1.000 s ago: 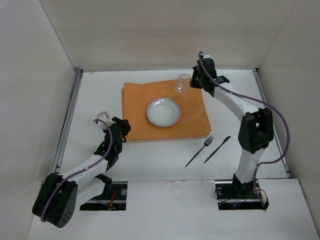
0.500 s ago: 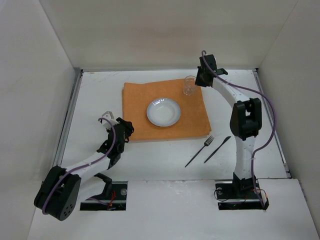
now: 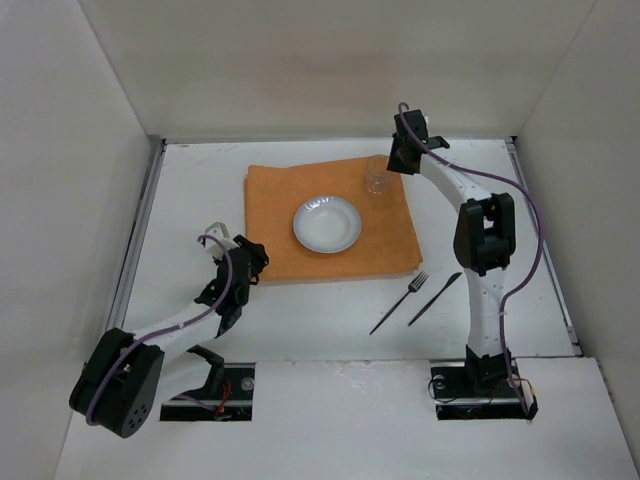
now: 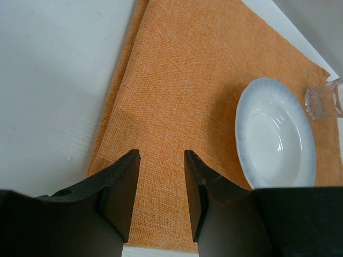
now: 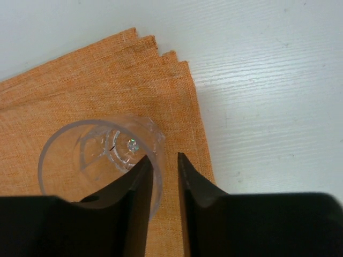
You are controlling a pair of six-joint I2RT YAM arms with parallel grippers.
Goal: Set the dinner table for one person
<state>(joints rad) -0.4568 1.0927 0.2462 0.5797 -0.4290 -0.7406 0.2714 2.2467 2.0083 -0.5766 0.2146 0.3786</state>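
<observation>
Since plate (image 3: 327,223) and glass (image 3: 376,182) sit on the cloth (image 3: 275,200), we judge fork (image 3: 400,301) and knife (image 3: 434,298) outstanding; left end effector (image 4: 160,163) is spread and empty, while right end effector (image 5: 164,160) straddles the glass wall, clamping indeterminable.

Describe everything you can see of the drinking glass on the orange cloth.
The glass is clear, round and empty, with a thick patterned base. It stands upright near the far right corner of the orange cloth, beyond the plate and apart from it. The right gripper straddles its rim, one finger inside, one outside; whether it clamps is unclear.
</observation>
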